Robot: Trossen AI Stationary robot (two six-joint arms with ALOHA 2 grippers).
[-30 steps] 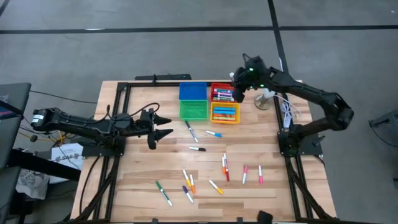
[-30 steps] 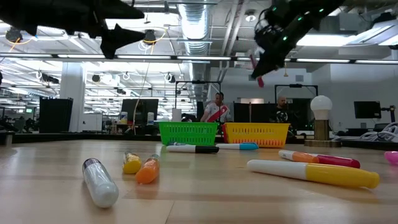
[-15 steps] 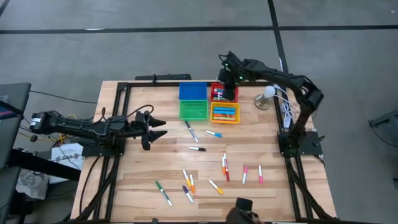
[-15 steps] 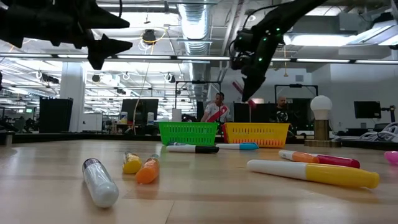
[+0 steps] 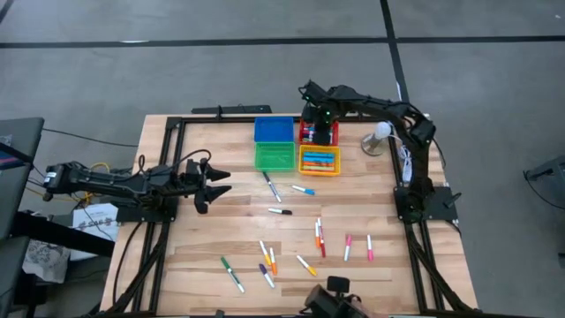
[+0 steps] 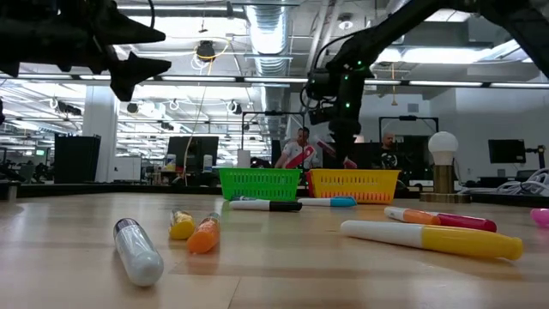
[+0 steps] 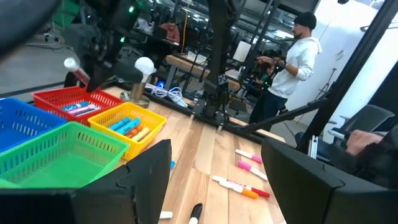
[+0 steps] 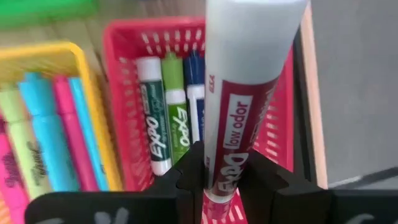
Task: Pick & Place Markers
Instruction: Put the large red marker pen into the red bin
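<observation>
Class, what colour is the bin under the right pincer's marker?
Red bin, clearest in the right wrist view.

From table height I see a white marker with a dark cap lying closest to me, with a yellow-capped marker and an orange one just beside it. To the right lies a long white and yellow marker, and behind it an orange and red one. Farther back stand a green bin and a yellow bin, with a black-capped marker and a blue-capped one in front of them. The right gripper hangs above the yellow bin, gripping a red marker. The left gripper hovers high over the table, fingers spread. Two people stand in the room behind.
</observation>
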